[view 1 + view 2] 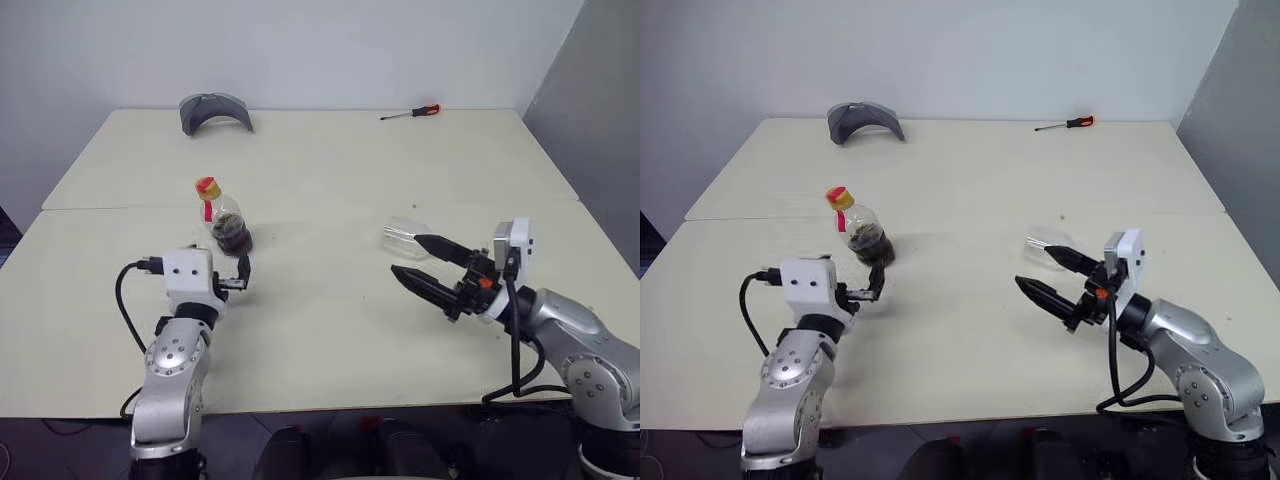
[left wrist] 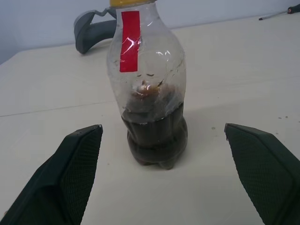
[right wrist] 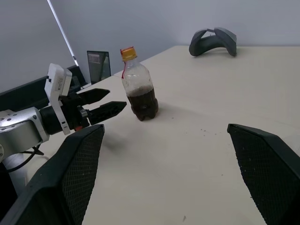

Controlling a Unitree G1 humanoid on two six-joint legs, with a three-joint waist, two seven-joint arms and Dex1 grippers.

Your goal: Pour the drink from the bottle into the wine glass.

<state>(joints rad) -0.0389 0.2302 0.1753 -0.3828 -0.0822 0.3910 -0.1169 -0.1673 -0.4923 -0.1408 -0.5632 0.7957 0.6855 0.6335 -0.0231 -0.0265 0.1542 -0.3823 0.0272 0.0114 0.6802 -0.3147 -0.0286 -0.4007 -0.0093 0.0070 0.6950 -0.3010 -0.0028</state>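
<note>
The bottle [image 1: 224,217] stands upright on the cream table [image 1: 330,330], long axis vertical, its yellow-red cap [image 1: 207,186] on top. It is a squat clear plastic bottle with a bulbous body and a red strip label [image 2: 130,41] on the neck; the drink [image 2: 156,137], dark brown, fills only the lower part. It sits left of the table's middle. The left gripper [image 1: 241,274] hangs just in front of it, its two black fingers spread wide, holding and touching nothing; their inner faces have a fine mesh texture. The wine glass [image 1: 404,237] is clear and appears to lie on its side on the right half of the table, though its outline is faint. The right gripper [image 1: 424,263] is beside it, fingers spread wide and empty, pointing toward the table's middle. Near the far edge rest a grey curved piece [image 1: 214,110] and a red-handled screwdriver [image 1: 411,113]
</note>
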